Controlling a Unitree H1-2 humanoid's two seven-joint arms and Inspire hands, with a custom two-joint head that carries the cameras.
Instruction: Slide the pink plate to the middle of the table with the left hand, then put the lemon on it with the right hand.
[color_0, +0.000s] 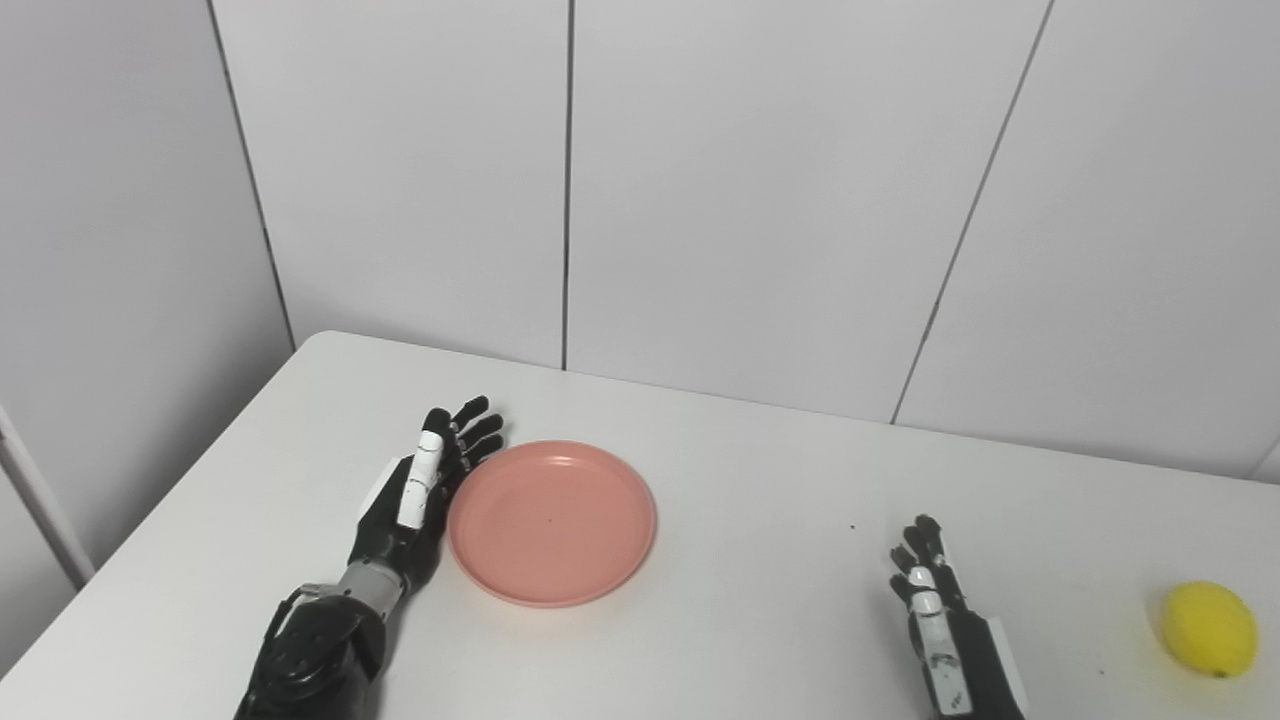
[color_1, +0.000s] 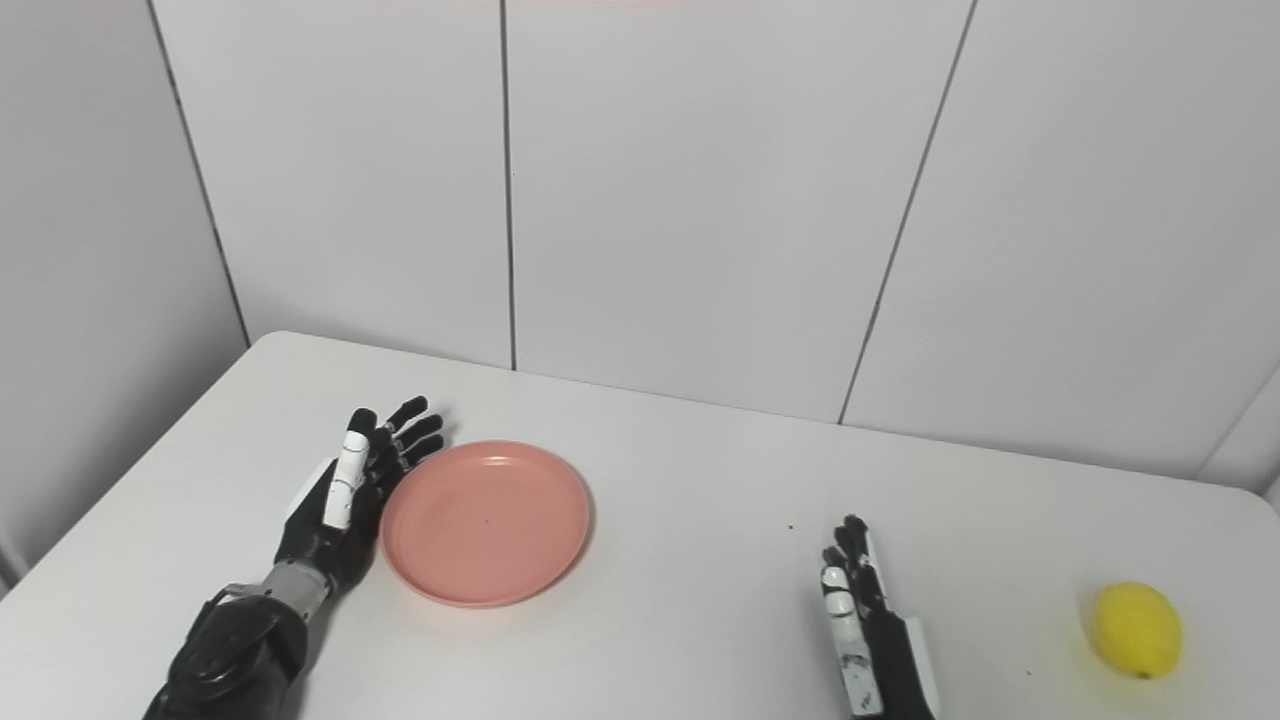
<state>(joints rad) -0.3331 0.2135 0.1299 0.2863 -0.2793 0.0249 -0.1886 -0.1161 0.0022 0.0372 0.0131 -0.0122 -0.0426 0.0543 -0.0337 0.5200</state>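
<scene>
A pink plate (color_0: 552, 522) lies flat on the white table (color_0: 760, 470), left of the middle. My left hand (color_0: 420, 490) stands on edge against the plate's left rim, fingers stretched out and apart, holding nothing. A yellow lemon (color_0: 1208, 628) rests near the table's right front. My right hand (color_0: 935, 610) lies open near the front edge, well left of the lemon and clear of it, fingers pointing away from me.
White wall panels rise behind the table's far edge. The table's left edge runs diagonally past my left arm. Bare tabletop lies between the plate and my right hand.
</scene>
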